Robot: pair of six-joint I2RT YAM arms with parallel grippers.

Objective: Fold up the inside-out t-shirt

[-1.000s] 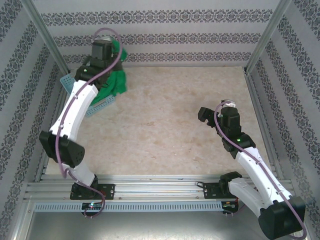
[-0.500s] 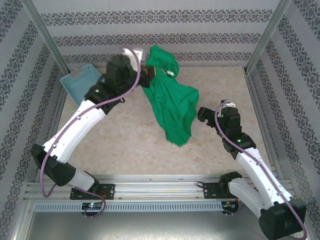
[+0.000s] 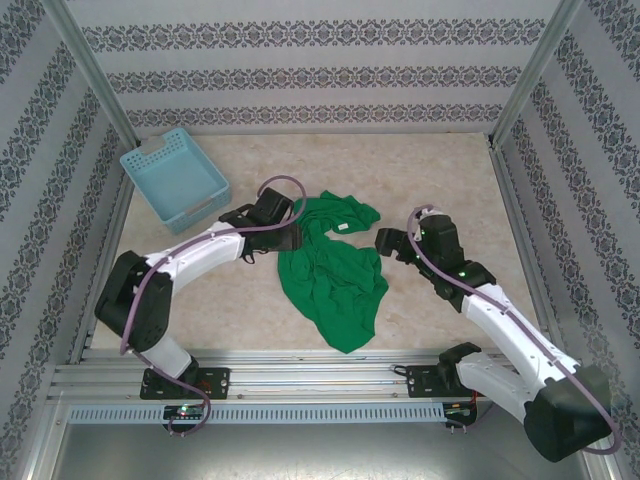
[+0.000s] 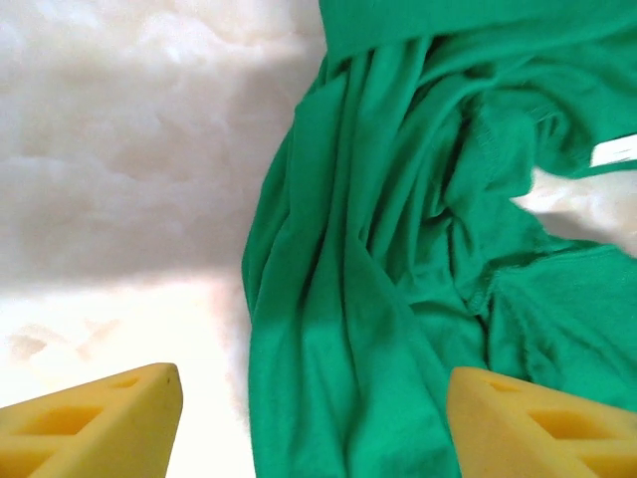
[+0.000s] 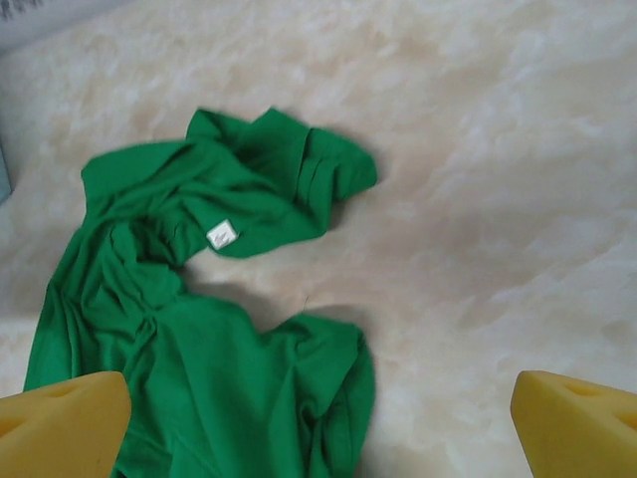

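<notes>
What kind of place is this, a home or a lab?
Most likely a robot test booth, not a home: two robot arms bolted to a metal rail, wallpapered panels on aluminium posts, and a green t-shirt and blue basket on the table.

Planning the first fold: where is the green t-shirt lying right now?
In the top view the t-shirt lies crumpled mid-table, between the left gripper at its left edge and the right gripper, right of the blue basket.

The top camera looks down from behind me. Both wrist cameras face the table [image 3: 420,170] closely; all share the t-shirt [image 3: 335,275].
</notes>
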